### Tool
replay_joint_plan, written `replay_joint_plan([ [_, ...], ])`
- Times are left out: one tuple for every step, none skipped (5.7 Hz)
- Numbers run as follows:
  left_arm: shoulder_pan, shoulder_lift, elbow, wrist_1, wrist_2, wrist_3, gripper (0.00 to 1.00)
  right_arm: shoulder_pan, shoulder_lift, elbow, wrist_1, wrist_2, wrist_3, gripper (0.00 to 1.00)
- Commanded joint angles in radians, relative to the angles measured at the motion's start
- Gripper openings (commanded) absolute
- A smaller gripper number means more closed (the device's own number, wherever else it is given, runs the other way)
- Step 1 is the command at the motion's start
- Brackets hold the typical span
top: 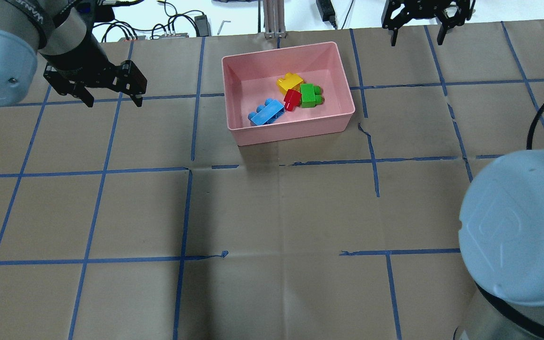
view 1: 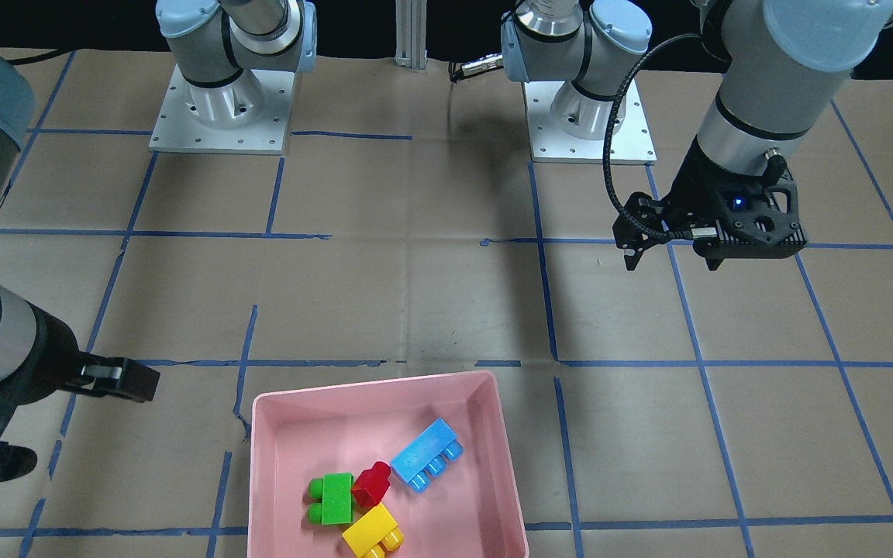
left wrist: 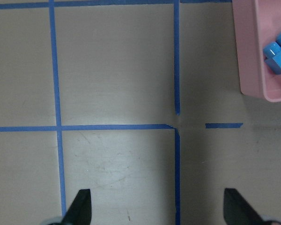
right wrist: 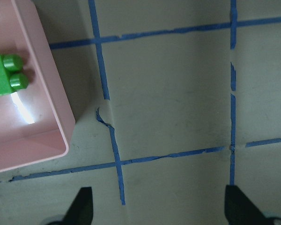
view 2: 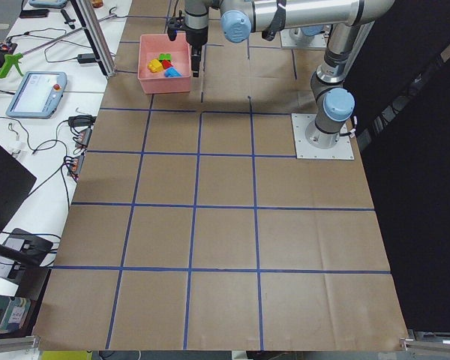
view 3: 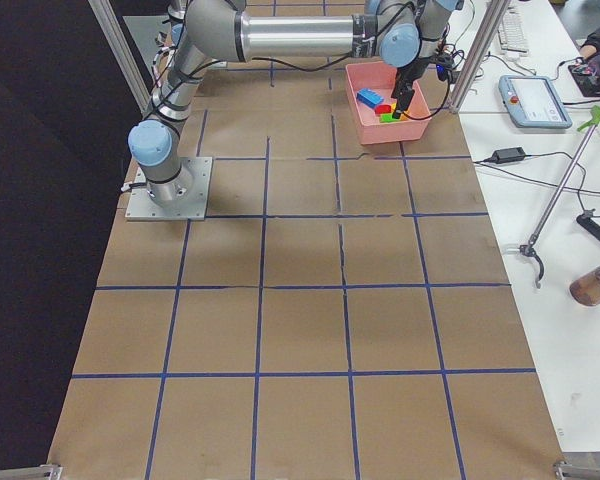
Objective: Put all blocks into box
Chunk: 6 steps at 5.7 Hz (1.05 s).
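Note:
All four blocks lie inside the pink box (top: 291,131) at the far middle of the table: green (top: 310,95), red (top: 292,99), light-blue (top: 266,112) and yellow (top: 290,83). The front view shows them too: green (view 1: 330,498), red (view 1: 371,484), light-blue (view 1: 427,455), yellow (view 1: 373,532). My left gripper (top: 114,100) is open and empty, hovering left of the box. My right gripper (top: 416,40) is open and empty, right of the box at the far edge. The left wrist view shows the box corner (left wrist: 260,70) and light-blue block (left wrist: 278,51); the right wrist view shows the box (right wrist: 47,108) and green block (right wrist: 4,77).
The brown paper table carries a blue tape grid. Both arm base plates (view 1: 218,108) (view 1: 590,116) stand at the robot's side. An aluminium post (top: 272,19) and cables lie beyond the box. Benches with teach pendants (view 2: 37,94) (view 3: 535,100) flank the far edge.

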Motion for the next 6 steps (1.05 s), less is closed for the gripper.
replay_joint_plan([
  [0.014,-0.007,0.002,0.027,0.006,0.091,1.0,-0.003,-0.23,0.273,-0.015,0.023,0.005,0.97],
  [0.016,-0.005,0.001,0.035,0.006,0.093,1.0,0.03,-0.351,0.408,-0.079,0.045,0.094,0.99],
  [0.017,-0.011,-0.004,0.035,0.002,0.095,1.0,0.08,-0.383,0.438,-0.084,0.058,0.107,0.99],
  [0.017,-0.02,-0.001,0.038,0.003,0.095,1.0,0.09,-0.383,0.434,-0.089,0.069,0.106,0.99],
  [0.017,-0.025,-0.007,0.063,0.006,0.095,1.0,0.077,-0.386,0.445,-0.075,0.065,0.089,0.99],
  [0.017,-0.028,-0.004,0.063,0.005,0.095,1.0,0.07,-0.43,0.466,-0.077,0.065,0.051,0.99],
])
